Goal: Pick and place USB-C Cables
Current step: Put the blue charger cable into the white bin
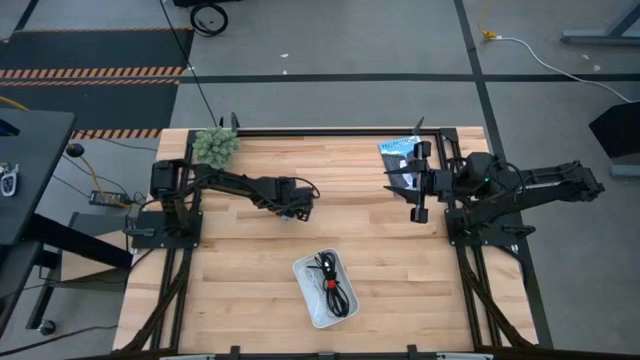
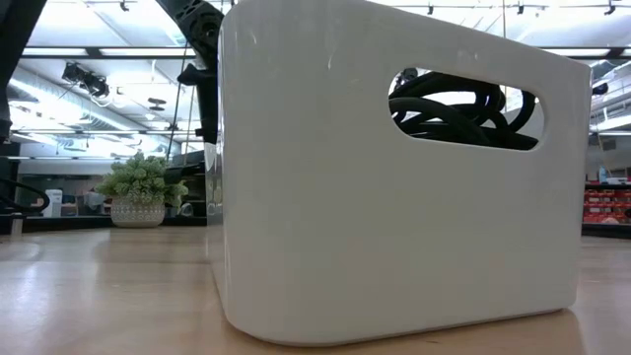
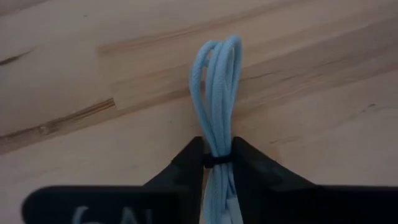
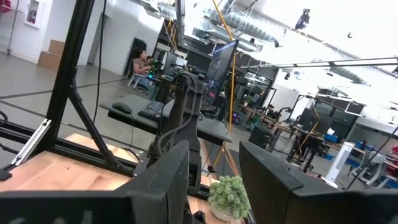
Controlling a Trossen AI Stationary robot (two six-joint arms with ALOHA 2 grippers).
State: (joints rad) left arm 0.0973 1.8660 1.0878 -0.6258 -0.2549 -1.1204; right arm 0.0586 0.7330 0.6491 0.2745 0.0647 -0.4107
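Note:
A pale blue cable bundle (image 3: 214, 81) with a black tie sits between the fingers of my left gripper (image 3: 216, 163), which is shut on it over the middle of the table (image 1: 296, 203). Black cables (image 1: 331, 279) lie coiled in the white tray (image 1: 306, 297) near the table's near edge. In the low view they show through the tray wall's cut-out (image 2: 463, 104). My right gripper (image 4: 214, 180) is open and holds nothing. It waits level near the table's right edge (image 1: 417, 183), pointing toward the left. My left gripper pinches the pale blue cable bundle between its two fingers (image 3: 180, 171) at the black tie (image 3: 216, 160). The fingers lie across the bundle, and its looped end (image 3: 217, 50) sticks out past them over the wood. Whether that end touches the table I cannot tell.
A blue-and-black flat packet (image 1: 398, 150) lies at the far right, close to my right gripper. A small potted plant (image 1: 215, 146) stands at the far left corner. Bare wood (image 1: 240, 260) lies between my left gripper and the tray.

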